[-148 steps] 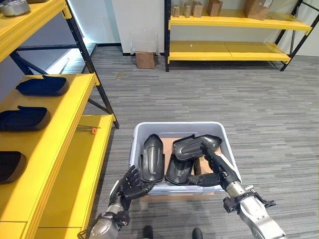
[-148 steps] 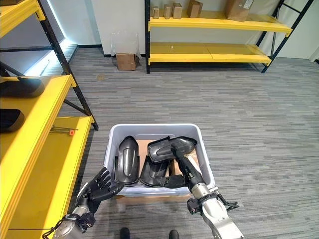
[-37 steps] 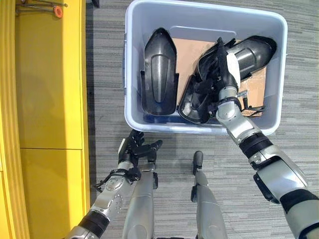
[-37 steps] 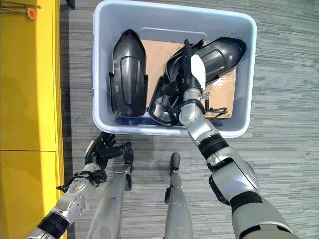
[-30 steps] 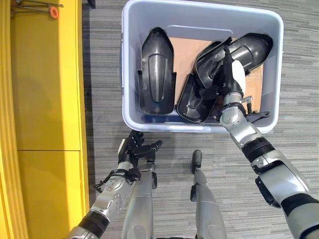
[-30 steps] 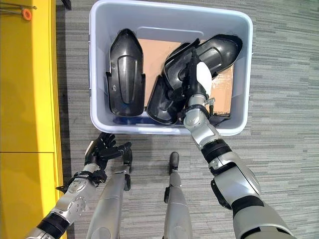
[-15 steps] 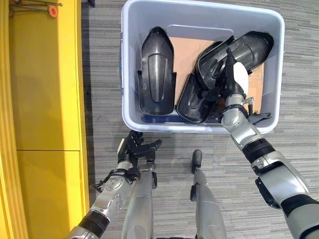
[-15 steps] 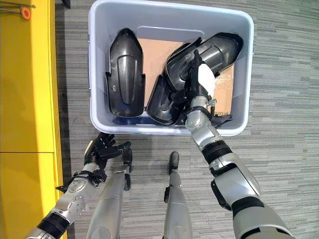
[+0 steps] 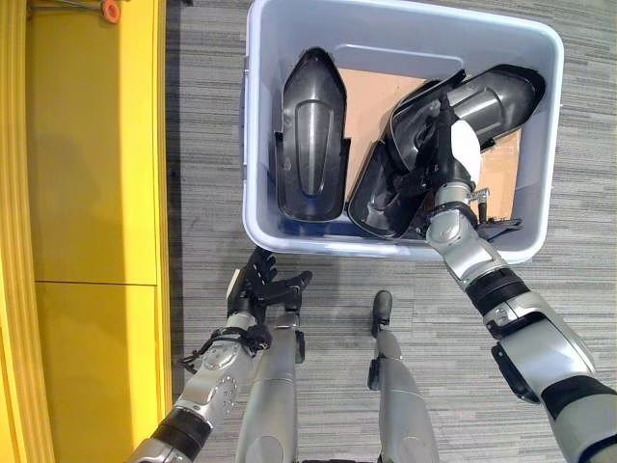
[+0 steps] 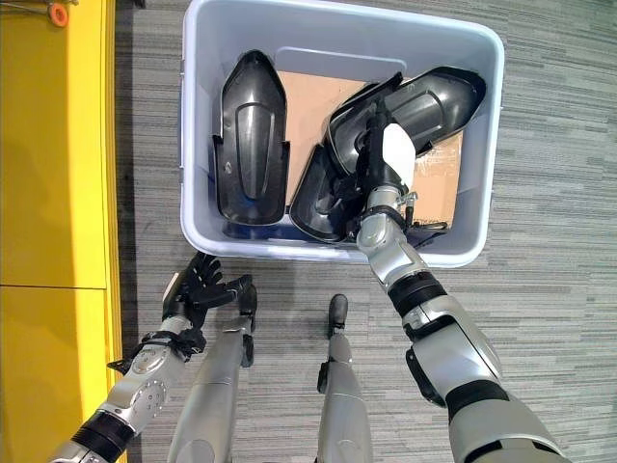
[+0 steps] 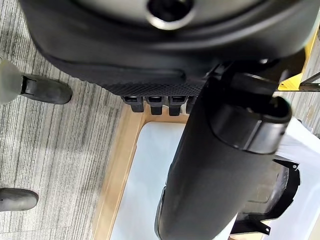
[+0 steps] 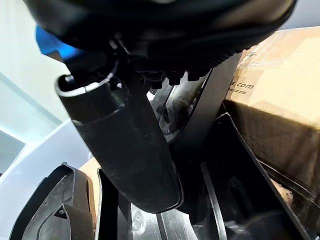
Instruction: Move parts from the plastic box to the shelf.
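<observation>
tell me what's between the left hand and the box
Nothing separates the left hand from the box, as both eye views show.

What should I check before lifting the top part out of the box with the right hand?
1. Right hand on the top part: ok, it lies on the part at the box's right side.
2. Fingers closed round that part: not ok, they are spread open.
3. Top part free of the one beneath: not ok, it overlaps the lower part.
4. Left hand clear of the lift: ok, open and outside the plastic box, over the floor.
5. Third part out of the way: ok, it lies apart on the box's left side.
6. Shelf within view: ok, on the left.
</observation>
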Controlling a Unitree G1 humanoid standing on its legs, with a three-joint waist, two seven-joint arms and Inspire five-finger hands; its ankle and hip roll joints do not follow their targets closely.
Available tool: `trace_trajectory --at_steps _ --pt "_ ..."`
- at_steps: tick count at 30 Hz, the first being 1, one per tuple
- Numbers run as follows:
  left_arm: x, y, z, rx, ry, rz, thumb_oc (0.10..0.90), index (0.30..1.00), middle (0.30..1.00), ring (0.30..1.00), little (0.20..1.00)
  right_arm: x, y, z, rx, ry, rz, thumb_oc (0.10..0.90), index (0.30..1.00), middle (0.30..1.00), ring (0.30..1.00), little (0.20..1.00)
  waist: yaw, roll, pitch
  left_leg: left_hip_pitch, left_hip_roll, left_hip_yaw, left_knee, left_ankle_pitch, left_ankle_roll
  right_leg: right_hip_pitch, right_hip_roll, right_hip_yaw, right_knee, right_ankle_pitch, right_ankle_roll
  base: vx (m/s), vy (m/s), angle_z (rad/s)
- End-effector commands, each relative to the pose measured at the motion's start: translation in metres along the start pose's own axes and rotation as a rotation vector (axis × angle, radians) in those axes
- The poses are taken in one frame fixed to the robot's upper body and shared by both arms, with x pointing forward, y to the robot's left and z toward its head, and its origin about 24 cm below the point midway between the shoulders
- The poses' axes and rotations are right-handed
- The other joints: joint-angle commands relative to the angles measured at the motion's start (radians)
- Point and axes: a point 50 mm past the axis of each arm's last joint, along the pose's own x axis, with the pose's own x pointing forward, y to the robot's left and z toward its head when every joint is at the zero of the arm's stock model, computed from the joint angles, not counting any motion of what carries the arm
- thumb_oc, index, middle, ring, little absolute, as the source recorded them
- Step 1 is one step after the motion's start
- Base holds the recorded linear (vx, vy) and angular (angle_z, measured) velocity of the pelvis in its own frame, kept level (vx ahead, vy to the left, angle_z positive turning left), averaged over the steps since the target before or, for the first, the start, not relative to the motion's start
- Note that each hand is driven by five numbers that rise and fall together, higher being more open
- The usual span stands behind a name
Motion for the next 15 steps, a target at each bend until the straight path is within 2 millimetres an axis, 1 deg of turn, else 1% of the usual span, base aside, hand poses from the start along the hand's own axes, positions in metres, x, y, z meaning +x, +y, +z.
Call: trace_trajectory --at_steps 1,4,6,11,15 --pt "-0.005 -0.011 0.012 -0.012 -0.103 -0.06 0.9 1.0 1.0 1.0 1.0 0.027 -0.065 0.04 0.002 -0.172 -0.237 0.9 1.0 1.0 1.0 1.0 0.004 0.014 -0.017 0.053 0.019 -0.059 -0.07 -0.011 -0.026 0.095 -0.04 -0.077 0.101 -0.099 0.032 0.0 0.0 0.0" --pt "-0.005 -0.013 0.011 -0.014 -0.097 -0.067 0.9 1.0 1.0 1.0 1.0 0.027 -0.069 0.036 -0.009 -0.166 -0.253 0.9 1.0 1.0 1.0 1.0 0.001 0.011 -0.017 0.059 0.022 -0.057 -0.065 -0.02 -0.027 0.101 -0.037 -0.075 0.103 -0.104 0.032 0.0 0.0 0.0" --pt "-0.005 -0.014 0.011 -0.015 -0.095 -0.071 0.9 1.0 1.0 1.0 1.0 0.027 -0.073 0.036 -0.014 -0.169 -0.265 0.9 1.0 1.0 1.0 1.0 -0.002 0.008 -0.022 0.057 0.02 -0.057 -0.071 -0.013 -0.026 0.096 -0.038 -0.075 0.102 -0.1 0.032 0.0 0.0 0.0" --pt "-0.004 -0.014 0.009 -0.01 -0.086 -0.075 0.9 1.0 1.0 1.0 1.0 0.028 -0.082 0.035 -0.031 -0.172 -0.29 0.9 1.0 1.0 1.0 1.0 -0.009 0.0 -0.027 0.067 0.026 -0.057 -0.07 -0.017 -0.026 0.101 -0.036 -0.073 0.104 -0.102 0.032 0.0 0.0 0.0" --pt "-0.004 -0.014 0.008 -0.008 -0.078 -0.075 0.9 1.0 1.0 1.0 1.0 0.027 -0.083 0.035 -0.017 -0.177 -0.292 0.9 1.0 1.0 1.0 1.0 -0.013 -0.005 -0.03 0.07 0.029 -0.057 -0.065 -0.022 -0.026 0.105 -0.033 -0.072 0.106 -0.105 0.033 0.0 0.0 0.0"
